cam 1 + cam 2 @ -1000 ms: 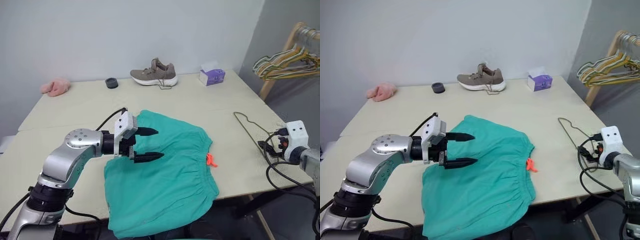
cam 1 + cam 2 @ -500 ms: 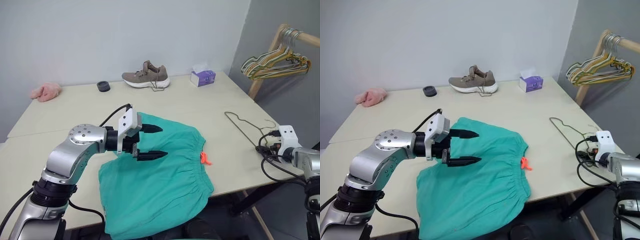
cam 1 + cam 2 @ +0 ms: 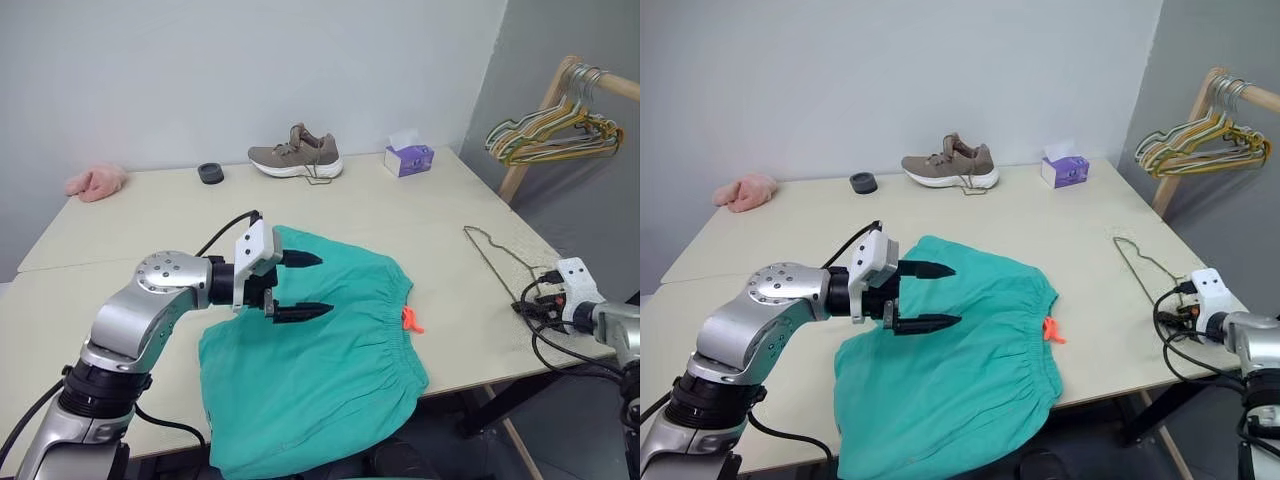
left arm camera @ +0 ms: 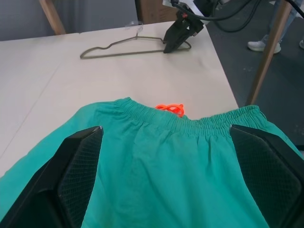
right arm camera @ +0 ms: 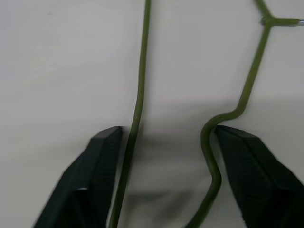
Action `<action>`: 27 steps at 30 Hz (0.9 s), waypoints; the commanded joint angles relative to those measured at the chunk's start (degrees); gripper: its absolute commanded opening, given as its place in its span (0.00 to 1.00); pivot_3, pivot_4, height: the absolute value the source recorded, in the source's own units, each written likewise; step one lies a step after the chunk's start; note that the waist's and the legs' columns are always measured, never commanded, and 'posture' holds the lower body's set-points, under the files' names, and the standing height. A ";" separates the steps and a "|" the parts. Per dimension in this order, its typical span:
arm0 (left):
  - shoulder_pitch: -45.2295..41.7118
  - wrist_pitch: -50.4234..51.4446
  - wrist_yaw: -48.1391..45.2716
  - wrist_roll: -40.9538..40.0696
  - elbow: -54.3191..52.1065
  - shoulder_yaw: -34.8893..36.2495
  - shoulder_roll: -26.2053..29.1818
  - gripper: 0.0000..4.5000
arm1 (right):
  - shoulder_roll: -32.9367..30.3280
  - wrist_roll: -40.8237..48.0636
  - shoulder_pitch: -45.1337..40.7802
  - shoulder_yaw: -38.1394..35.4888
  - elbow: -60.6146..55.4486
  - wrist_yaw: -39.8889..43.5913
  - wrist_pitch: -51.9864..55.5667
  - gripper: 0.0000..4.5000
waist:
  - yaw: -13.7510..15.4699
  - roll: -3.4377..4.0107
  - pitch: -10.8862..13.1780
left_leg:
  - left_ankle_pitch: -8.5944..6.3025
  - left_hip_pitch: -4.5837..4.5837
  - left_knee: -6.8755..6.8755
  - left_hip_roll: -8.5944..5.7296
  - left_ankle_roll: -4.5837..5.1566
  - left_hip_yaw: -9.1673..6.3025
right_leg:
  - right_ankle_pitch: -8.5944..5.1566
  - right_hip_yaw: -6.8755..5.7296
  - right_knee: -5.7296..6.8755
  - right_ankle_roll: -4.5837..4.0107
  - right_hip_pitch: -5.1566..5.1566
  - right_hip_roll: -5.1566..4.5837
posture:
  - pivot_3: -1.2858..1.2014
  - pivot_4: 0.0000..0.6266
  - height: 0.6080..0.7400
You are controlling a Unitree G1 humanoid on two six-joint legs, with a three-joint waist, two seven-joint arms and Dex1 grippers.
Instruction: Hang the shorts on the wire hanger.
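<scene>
**Right gripper down at wire hanger, left poised over shorts**

Left gripper (image 3: 300, 285) held level above the shorts (image 3: 320, 350), pointing right, fingers spread wide, gripping nothing. Shorts flat on the table (image 3: 150, 215), lower part draped over the near edge, orange-red piece (image 3: 411, 320) at the waistband. Right gripper (image 4: 176, 39) at the table's right edge, fingers (image 5: 97, 175) parted astride two wires of the wire hanger (image 3: 490, 258), not clamped. Open tabletop beyond; shoe (image 3: 296, 157) and tissue box (image 3: 408, 158) along the far edge.

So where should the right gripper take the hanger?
Best at the near end of the hanger, where its two wires run close together, coming in low at a slant from the right: it lies flat on the table, and the open right gripper already straddles both wires.
</scene>
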 commanded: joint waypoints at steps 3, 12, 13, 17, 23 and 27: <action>0.21 -0.76 0.03 -0.31 -2.32 1.59 0.87 1.00 | -0.26 1.89 1.56 -0.79 -3.41 3.02 2.75 0.99 | 0.01 0.02 0.01 | 0.00 0.01 0.00 0.00 0.00 0.00 | 0.00 0.00 0.01 0.00 0.00 0.00 | 0.42 0.00 1.00; 1.09 -0.80 0.40 -0.45 -2.97 1.73 0.74 1.00 | 2.29 3.41 1.43 -8.69 -2.94 -5.07 -1.49 0.99 | 0.03 0.50 0.27 | 0.00 -0.05 -0.01 -0.05 0.00 0.08 | 0.00 0.07 0.01 0.00 -0.06 -0.02 | 0.42 0.00 1.00; 1.02 -0.82 0.38 -0.46 -2.90 1.67 0.66 1.00 | 2.41 3.29 1.60 -8.84 -2.39 -5.53 -1.67 0.99 | 0.04 0.52 0.28 | 0.00 -0.05 -0.01 -0.05 0.00 0.07 | 0.00 0.07 0.01 0.01 -0.07 -0.02 | 0.42 0.00 1.00; 0.81 -0.98 0.26 -0.48 -2.54 1.60 0.46 1.00 | 3.42 4.41 0.74 -11.01 -0.20 -7.42 -1.88 0.99 | -0.05 0.54 0.27 | 0.00 -0.17 -0.01 -0.05 0.00 0.09 | 0.00 0.08 0.02 0.01 -0.20 -0.02 | 0.42 0.00 1.00; 0.80 -1.43 0.30 -0.22 -2.11 1.55 0.22 1.00 | 3.63 5.39 -0.53 -12.98 2.53 -9.50 -1.80 0.99 | 0.01 0.57 0.27 | 0.00 -0.20 0.00 -0.07 0.01 0.12 | 0.00 0.11 0.03 0.01 -0.24 -0.02 | 0.42 0.00 1.00; 1.26 -1.81 0.35 -0.01 -2.29 1.38 0.20 1.00 | 2.52 -0.80 1.65 -6.36 1.81 -9.48 -5.78 0.99 | -0.04 0.58 0.26 | 0.00 -0.22 -0.02 -0.07 0.01 0.12 | 0.00 0.11 0.02 0.01 -0.27 -0.02 | 0.42 0.00 1.00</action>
